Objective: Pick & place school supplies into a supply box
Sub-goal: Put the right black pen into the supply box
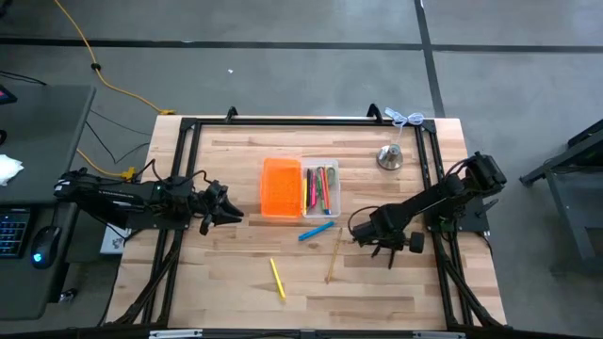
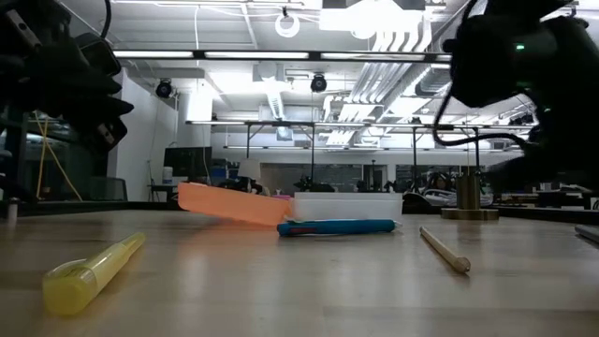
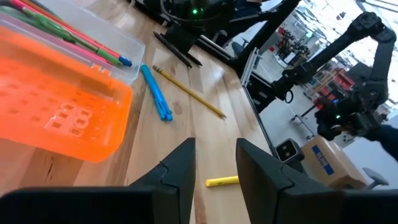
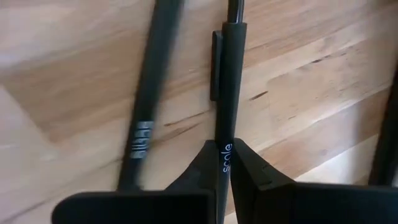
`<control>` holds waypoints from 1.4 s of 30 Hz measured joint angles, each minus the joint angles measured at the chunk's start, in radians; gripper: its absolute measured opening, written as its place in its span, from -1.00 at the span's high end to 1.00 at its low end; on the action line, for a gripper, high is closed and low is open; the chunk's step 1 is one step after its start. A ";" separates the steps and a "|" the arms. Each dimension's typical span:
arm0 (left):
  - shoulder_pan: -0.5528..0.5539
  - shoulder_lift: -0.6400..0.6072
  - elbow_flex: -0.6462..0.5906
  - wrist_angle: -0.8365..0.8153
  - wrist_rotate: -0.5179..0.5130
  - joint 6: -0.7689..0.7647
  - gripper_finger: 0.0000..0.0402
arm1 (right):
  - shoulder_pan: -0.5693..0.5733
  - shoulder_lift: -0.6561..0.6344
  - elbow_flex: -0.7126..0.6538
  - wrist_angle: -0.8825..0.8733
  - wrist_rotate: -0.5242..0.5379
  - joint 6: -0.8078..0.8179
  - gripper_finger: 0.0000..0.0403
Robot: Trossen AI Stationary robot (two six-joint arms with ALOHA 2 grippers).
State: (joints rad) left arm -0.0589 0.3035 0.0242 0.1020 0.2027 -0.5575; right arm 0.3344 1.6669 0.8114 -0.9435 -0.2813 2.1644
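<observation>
The supply box lies mid-table, its orange half (image 1: pixel 281 188) beside the clear tray (image 1: pixel 320 190), which holds several pens. A blue marker (image 1: pixel 317 231), a wooden pencil (image 1: pixel 334 254) and a yellow highlighter (image 1: pixel 277 279) lie loose on the wood nearer the front. My right gripper (image 1: pixel 363 235) is down at the table, right of the pencil, shut on a black pen (image 4: pixel 225 93). A second black pen (image 4: pixel 146 106) lies beside it. My left gripper (image 3: pixel 214 177) hovers open left of the box, with nothing between its fingers. My right gripper pinches the black pen's barrel (image 4: pixel 225 134) between its two fingers, just short of the clip. The fingers come from above, slanting steeply down, one on each side of the barrel. The pen lies flat on the table and reaches out past the fingertips.
A silver bell-shaped metal object (image 1: pixel 390 156) stands at the far right, behind my right arm. A black frame (image 1: pixel 188 127) runs round the tabletop's edges. Bare wood stretches along the front (image 1: pixel 377 297).
</observation>
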 joint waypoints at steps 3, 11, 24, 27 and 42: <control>0.000 0.000 0.001 0.000 -0.003 0.025 0.28 | 0.003 0.002 0.020 -0.067 -0.013 -0.008 0.98; 0.000 0.000 0.002 0.001 -0.002 0.067 0.28 | 0.010 -0.002 0.105 -0.140 -0.014 -0.011 0.99; 0.000 0.000 0.002 0.001 0.013 0.100 0.28 | 0.033 -0.004 0.342 -0.402 0.038 -0.027 1.00; 0.000 0.000 0.002 0.001 0.014 0.100 0.28 | 0.043 -0.005 0.411 -0.451 0.067 -0.038 1.00; 0.000 0.000 0.002 0.000 0.058 0.103 0.28 | 0.015 -0.006 0.600 -0.437 0.339 -0.172 1.00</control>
State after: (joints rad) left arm -0.0589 0.3035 0.0261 0.1024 0.2611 -0.4549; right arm 0.3490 1.6611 1.4117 -1.3806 0.0580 1.9921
